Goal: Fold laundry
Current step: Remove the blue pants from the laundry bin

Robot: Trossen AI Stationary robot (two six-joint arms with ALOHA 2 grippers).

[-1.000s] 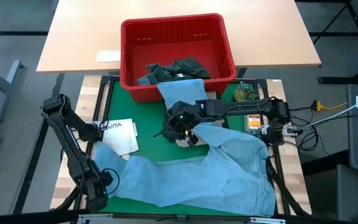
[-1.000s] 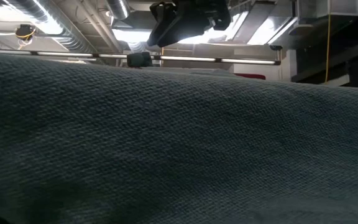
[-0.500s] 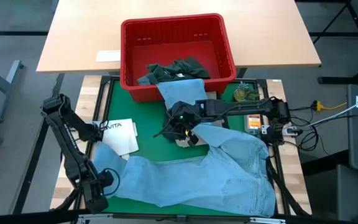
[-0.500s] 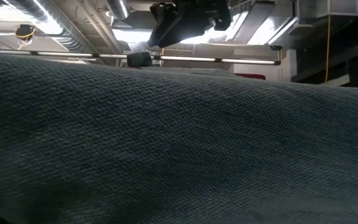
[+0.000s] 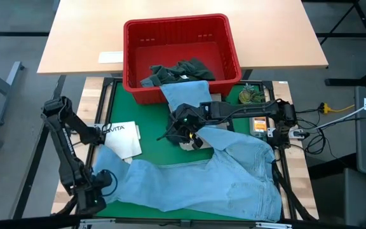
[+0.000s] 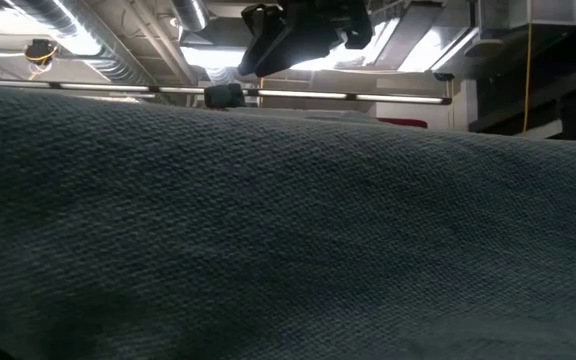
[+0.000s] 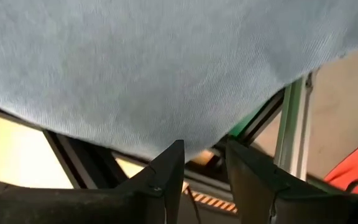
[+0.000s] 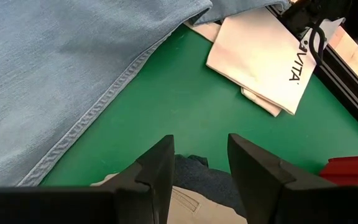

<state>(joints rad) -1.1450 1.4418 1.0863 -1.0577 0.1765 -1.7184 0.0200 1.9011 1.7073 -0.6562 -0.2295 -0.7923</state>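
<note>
While the light blue jeans [image 5: 202, 181] sprawl across the lower half of the green bench [image 5: 145, 121], the left claw [image 5: 93, 191] sits at their lower-left corner, fingers slightly parted at the hem; whether it pinches cloth I cannot tell. The right claw [image 5: 184, 133] hovers mid-frame, parted, over a small beige and navy heap [image 8: 194, 190]. Spreading seems in hand; next comes a firm corner grip.

The table is being lit evenly from above, with only soft shadows being cast. In the low view, glare is being thrown by ceiling lights [image 6: 408, 45], while a dim cloth [image 6: 288, 240] is filling the frame. The left wrist's fingers [image 7: 166, 180] are being seen sharply.
</note>
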